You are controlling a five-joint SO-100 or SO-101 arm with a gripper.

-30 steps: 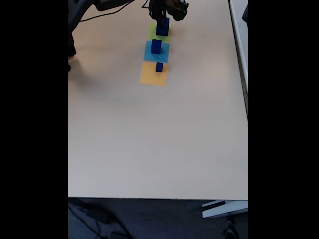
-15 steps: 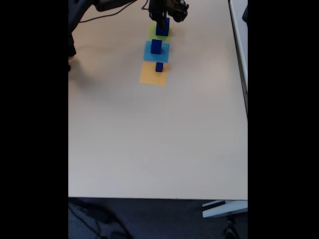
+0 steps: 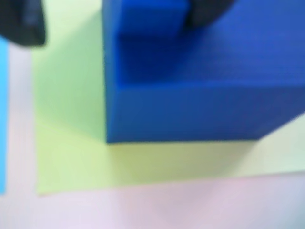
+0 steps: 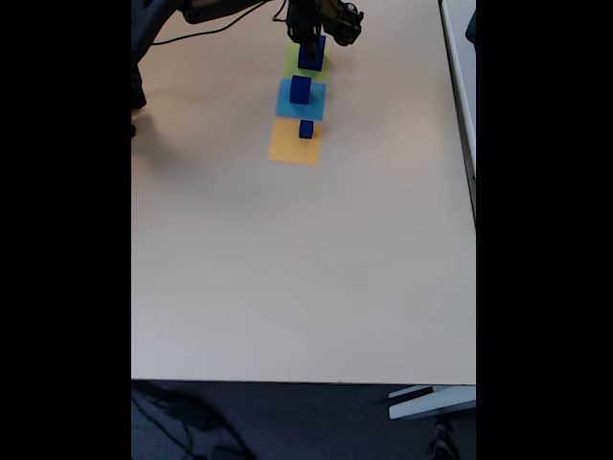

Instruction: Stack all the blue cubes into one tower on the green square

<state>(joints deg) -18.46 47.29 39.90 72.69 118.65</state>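
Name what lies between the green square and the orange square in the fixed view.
The light-blue square, carrying a blue cube, lies between the green square and the orange square in the fixed view.

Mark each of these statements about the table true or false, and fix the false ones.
1. A blue cube stands on the green square. True; the large cube sits there, under the gripper.
2. The light-blue square is bare. False; a medium cube stands on it.
3. The smallest cube is on the orange square. True.
4. The three squares lie side by side across the table's width in the fixed view. False; they run in a line away from the camera, with green farthest.
5. All cubes form one tower. False; each stands on its own square.
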